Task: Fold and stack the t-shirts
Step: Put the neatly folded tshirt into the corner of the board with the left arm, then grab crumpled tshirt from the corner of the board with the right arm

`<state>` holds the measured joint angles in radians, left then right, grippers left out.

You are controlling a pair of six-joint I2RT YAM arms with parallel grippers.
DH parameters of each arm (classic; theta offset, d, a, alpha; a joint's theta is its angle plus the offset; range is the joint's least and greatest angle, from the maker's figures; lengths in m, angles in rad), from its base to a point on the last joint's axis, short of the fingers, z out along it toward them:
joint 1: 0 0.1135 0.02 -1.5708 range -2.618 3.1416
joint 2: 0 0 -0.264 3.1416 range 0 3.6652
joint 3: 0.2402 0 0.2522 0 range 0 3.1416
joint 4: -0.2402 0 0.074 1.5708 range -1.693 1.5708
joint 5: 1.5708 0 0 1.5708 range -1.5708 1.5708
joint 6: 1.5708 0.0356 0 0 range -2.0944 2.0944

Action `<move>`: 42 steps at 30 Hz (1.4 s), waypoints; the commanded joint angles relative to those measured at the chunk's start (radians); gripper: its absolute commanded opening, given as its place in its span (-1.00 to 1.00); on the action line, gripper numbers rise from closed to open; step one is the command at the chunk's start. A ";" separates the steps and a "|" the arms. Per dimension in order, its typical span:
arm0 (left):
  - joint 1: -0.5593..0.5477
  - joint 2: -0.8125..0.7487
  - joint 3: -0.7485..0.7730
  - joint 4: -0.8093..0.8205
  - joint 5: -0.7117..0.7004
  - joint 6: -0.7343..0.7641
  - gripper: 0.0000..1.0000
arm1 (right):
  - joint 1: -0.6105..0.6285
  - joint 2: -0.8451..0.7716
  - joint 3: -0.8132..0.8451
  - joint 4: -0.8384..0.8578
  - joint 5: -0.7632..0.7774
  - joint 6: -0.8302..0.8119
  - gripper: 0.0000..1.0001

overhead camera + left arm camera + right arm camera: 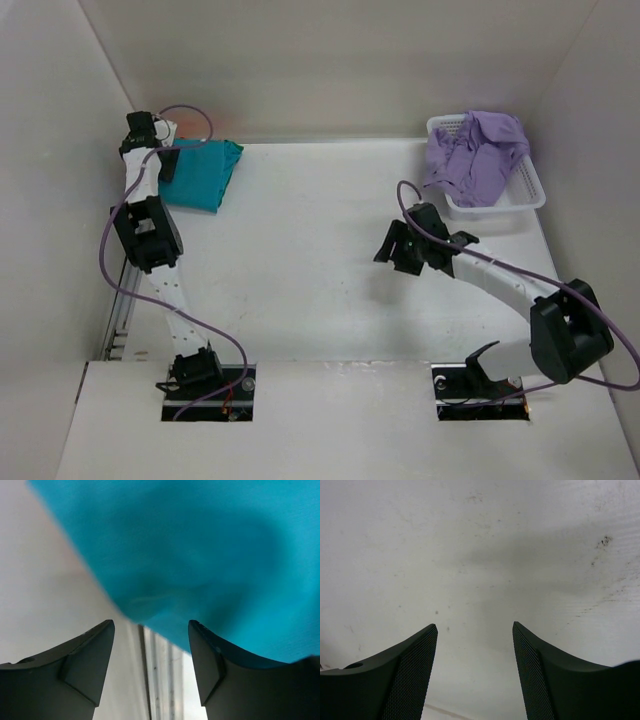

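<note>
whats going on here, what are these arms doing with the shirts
The left gripper sits open right at the folded teal shirt at the far left of the table, with nothing between its fingers. The right gripper hangs open over the middle of the table, holding nothing. A crumpled lavender shirt lies in the white basket at the far right, not yet folded.

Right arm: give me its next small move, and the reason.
Probably reach the right gripper toward the lavender shirt, which lies crumpled in the white basket. Its jaws are open and hold nothing above the table, while the teal shirt already lies folded at the far left by the open left gripper.
</note>
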<state>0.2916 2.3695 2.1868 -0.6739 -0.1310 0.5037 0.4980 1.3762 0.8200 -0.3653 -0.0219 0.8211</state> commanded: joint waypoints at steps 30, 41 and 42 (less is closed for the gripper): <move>-0.329 -0.394 -0.343 0.028 0.091 -0.126 0.30 | -0.560 0.659 0.969 -0.018 0.358 -0.227 0.34; -0.374 0.017 0.060 0.143 -0.180 -0.033 0.32 | -0.597 0.816 1.084 -0.104 0.436 -0.201 0.36; -0.377 0.031 0.064 0.166 -0.202 -0.019 0.31 | -0.597 0.820 1.085 -0.115 0.462 -0.200 0.37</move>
<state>-0.0746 2.3734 2.1948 -0.5751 -0.2222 0.4347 -0.1123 2.1853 1.8526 -0.4477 0.3691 0.6067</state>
